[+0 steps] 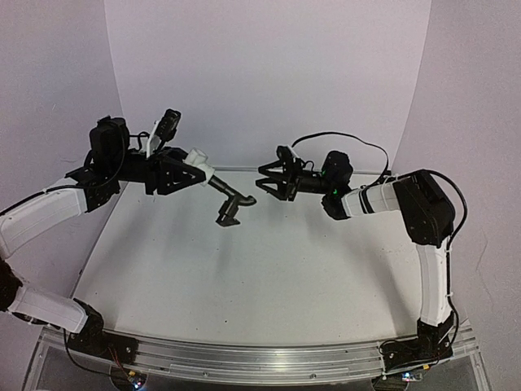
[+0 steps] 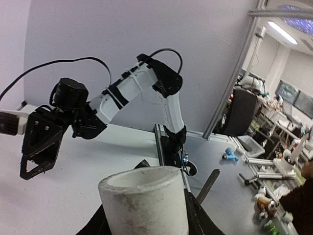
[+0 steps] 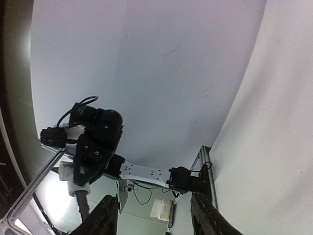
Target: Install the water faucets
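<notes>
- I see the left gripper (image 1: 193, 169) clamped on the white fitting (image 2: 144, 203), a matt, scuffed, thick-walled cylinder with an open bore.
- The dark grey tap (image 1: 232, 195) projects from the fitting: a slim tube with a bent lever angling down.
- Right of the fitting, just past the tap's tip, the right gripper (image 1: 267, 180) has its jaws spread with nothing between them.
- Below the fitting lies the smooth, pale table (image 1: 244, 285). I cannot tell whether the lever touches it.
</notes>
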`<control>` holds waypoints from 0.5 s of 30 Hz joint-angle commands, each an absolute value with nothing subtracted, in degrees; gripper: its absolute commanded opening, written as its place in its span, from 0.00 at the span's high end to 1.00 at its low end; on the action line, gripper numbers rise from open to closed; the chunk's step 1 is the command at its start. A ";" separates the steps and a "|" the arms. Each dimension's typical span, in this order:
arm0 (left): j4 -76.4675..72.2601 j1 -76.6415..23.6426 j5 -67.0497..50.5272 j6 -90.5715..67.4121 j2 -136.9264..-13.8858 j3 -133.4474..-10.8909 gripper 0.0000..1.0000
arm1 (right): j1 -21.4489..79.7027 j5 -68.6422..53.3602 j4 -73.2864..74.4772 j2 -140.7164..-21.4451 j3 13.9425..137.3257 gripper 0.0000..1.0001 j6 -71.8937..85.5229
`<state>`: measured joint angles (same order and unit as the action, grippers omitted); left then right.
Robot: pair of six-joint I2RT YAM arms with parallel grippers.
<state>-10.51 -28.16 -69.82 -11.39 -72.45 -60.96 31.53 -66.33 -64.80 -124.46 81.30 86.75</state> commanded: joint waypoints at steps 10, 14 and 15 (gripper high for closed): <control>-13.45 -27.37 -47.98 -56.69 -69.57 -61.51 1.00 | 45.36 -18.59 -3.34 -95.04 73.93 0.24 1.06; -13.45 -27.33 -53.21 -61.44 -74.07 -65.25 1.00 | 50.92 -13.19 -7.25 -91.53 71.15 0.20 -11.60; -13.45 -27.33 -54.03 -61.91 -74.87 -65.79 1.00 | 51.90 -13.46 -8.71 -91.10 70.81 0.19 -13.21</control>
